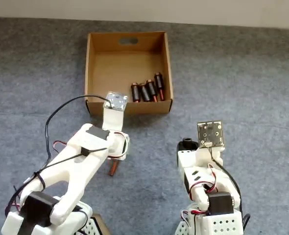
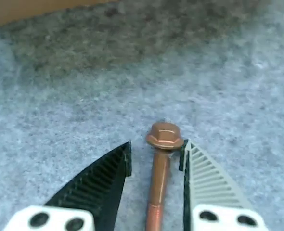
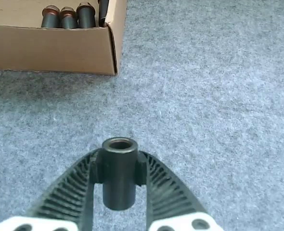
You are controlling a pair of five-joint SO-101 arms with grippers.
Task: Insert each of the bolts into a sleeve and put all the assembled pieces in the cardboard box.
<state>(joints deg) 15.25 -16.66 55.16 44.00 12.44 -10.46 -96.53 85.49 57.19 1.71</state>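
**Bolt between the left jaws, sleeve gripped in the right, four pieces in the box**

You have no writing to read here. Any print on the two wrist camera boards [image 1: 116,101] [image 1: 210,133] is too small to make out, and the cardboard box [image 1: 115,66] shows plain brown walls with a hand slot [image 1: 128,40] in its far wall.

Your left jaws stand part-open on either side of the copper bolt [image 2: 160,173]. It lies on the grey counter [image 1: 242,73] just off the box's near wall, with its hex head pointing toward the box. There is a clear gap on the black jaw's side. The head sits right at the tip of the grey jaw, and you cannot tell whether they touch. The bolt's threaded end is cut off at the edge of the left wrist view. From above, the arm covers most of it and only a short copper length [image 1: 113,168] shows.

Your right jaws are closed on the black sleeve [image 3: 119,149]. They hold it off the box's near right corner, well apart from the box, with its open bore turned toward the box. The jaws hide part of the sleeve's sides.

Four assembled pieces [image 1: 147,90] lie side by side inside the box, against its near wall by the right corner. In the right wrist view the frame edge and the box wall cut them down to their upper ends.
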